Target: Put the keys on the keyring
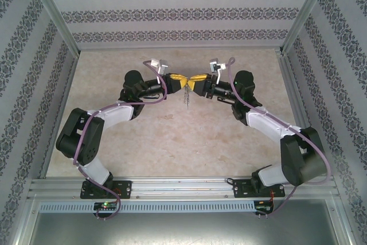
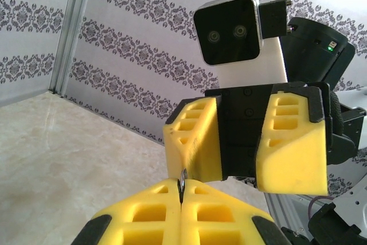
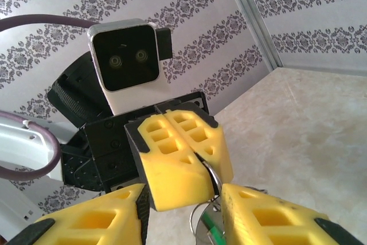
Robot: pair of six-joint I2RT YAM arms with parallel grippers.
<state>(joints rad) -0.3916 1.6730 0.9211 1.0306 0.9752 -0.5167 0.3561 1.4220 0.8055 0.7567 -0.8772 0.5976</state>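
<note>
Item 1. My left gripper: yellow ribbed foam fingers pressed flat together. A thin edge of the dark grey oval metal keyring was nipped at the very tips. I judged the hold was kept that far forward so most of the loop stayed exposed for threading.

Item 2. The keyring, position: raised off the beige stone-patterned tabletop, at the spot where my two arms met nose to nose. In the top view a dark jagged length hung straight down below that spot. I took it for the loop's free part, with its row of small grey bits.

Item 3. My right gripper: fingers spread, a plain gap between them, facing the left gripper head-on. The gap stood around the left fingertips, which suited bringing something up to the loop.

Item 4. The tiny silver key with its bright green oblong plastic tag: low in the right wrist view, just under the left fingertips and close against the inner face of one right finger. A thin wire ring showed beside it. I could not tell whether the key hung from the loop or leaned on my finger; both fingers did not press on it.

Item 5. Task status, as judged: threading under way, not confirmed.
</note>
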